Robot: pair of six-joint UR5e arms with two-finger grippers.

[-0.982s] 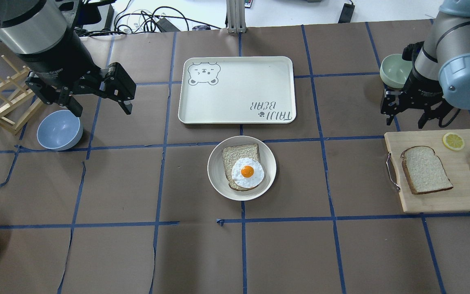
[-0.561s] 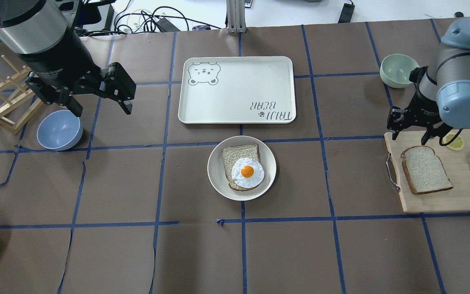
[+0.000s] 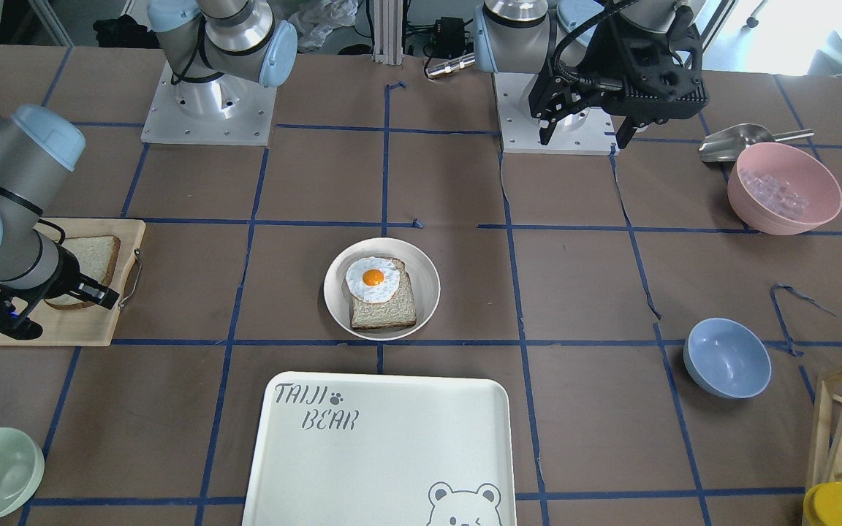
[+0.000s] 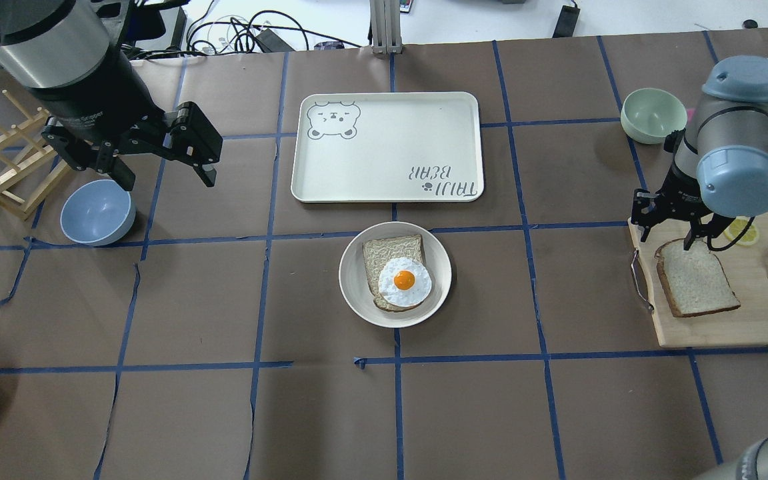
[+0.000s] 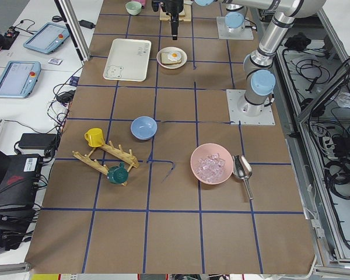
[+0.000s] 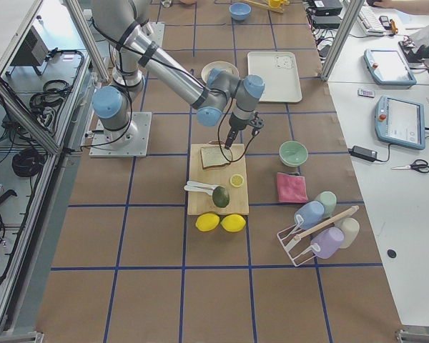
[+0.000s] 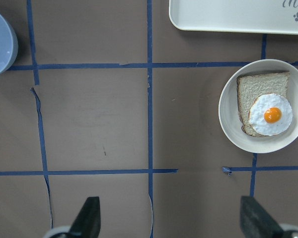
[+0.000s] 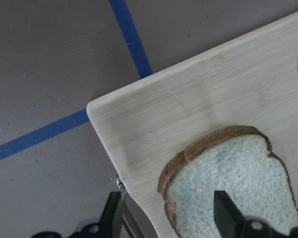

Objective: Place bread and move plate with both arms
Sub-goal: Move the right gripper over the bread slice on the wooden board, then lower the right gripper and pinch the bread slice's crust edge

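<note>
Just under the spread right pincer lies the bread.

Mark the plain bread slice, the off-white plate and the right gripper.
plain pale bread slice (image 4: 697, 280), overhead view, crumb centre.
round off-white plate (image 4: 345, 277), overhead view, bare left rim.
right gripper (image 4: 666, 241), overhead view, between fingertips.

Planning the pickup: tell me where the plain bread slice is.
Overhead view, far right: the bread lies on the cutting board, the right gripper over its rounded end.
</note>
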